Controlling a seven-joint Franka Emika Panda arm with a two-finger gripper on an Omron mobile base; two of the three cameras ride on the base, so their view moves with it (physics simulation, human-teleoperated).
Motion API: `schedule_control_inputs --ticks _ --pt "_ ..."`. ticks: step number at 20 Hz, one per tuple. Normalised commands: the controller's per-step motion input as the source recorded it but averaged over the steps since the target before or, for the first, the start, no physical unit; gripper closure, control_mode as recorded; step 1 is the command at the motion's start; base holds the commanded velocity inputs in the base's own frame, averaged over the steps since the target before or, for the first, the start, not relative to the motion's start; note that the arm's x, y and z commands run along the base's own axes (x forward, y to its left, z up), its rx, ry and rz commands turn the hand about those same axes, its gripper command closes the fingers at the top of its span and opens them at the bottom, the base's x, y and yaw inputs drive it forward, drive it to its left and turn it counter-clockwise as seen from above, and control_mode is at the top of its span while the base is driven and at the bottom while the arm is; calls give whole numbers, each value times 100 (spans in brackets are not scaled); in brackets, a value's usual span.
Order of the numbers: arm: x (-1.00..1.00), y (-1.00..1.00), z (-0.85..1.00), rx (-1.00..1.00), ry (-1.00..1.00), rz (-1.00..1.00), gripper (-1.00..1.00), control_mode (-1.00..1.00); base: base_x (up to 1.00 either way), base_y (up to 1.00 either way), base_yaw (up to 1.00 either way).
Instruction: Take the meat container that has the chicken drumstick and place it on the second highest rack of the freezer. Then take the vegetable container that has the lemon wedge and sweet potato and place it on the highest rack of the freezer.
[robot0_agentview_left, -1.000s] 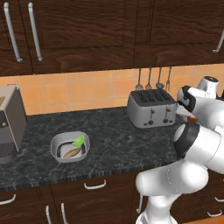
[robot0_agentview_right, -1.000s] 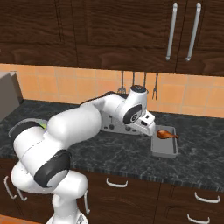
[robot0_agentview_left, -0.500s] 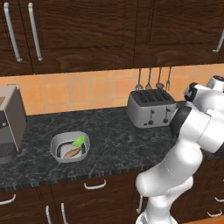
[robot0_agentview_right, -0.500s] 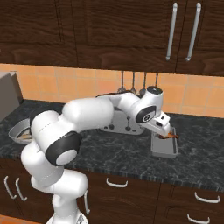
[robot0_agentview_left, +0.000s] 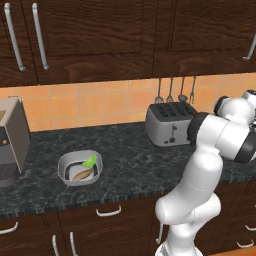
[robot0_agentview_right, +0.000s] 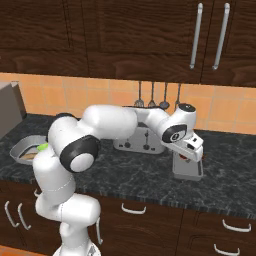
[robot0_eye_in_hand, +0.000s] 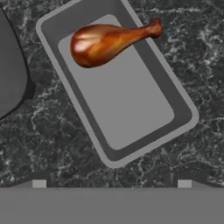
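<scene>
The meat container (robot0_eye_in_hand: 131, 109), a grey rectangular tray, is being seen from above in the hand view, lying flat on the dark speckled counter (robot0_eye_in_hand: 52, 140) and turned at a slant to the picture. The chicken drumstick (robot0_eye_in_hand: 107, 41) is lying inside it at one end, its thick part near one long wall and its thin bone end reaching the other. The rest of the tray floor is bare.

In the right base view the same container (robot0_agentview_right: 188, 170) is sitting about midway between the counter's front edge and the back wall, just to the right of the toaster (robot0_agentview_right: 135, 142); its upper part is being covered by the hand. The gripper (robot0_agentview_right: 192, 156) is being held directly over the tray, apart from it. Its jaws are standing wide, with nothing between them; in the hand view only two pale fingertips (robot0_eye_in_hand: 39, 183) are showing at the bottom, well apart from each other and short of the tray's near rim.

The vegetable container (robot0_agentview_left: 80, 168), a round grey bowl, is resting toward the left part of the counter, nearer the front edge than the back wall. A green wedge and a brownish piece are lying inside it. A boxy grey appliance (robot0_agentview_left: 12, 140) is standing at the counter's left end. Utensils (robot0_agentview_left: 172, 90) are hanging on the tiled wall behind the toaster.
</scene>
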Motion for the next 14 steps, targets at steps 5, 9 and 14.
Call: schedule_control_inputs --ticks 5,9,14 --pt "0 -15 -37 0 3 -5 -100 -100 0 0 0" --pt "0 -19 -13 0 0 -6 -100 -100 0 0 0" --pt "0 -9 -1 0 0 -12 -100 -100 0 0 0"
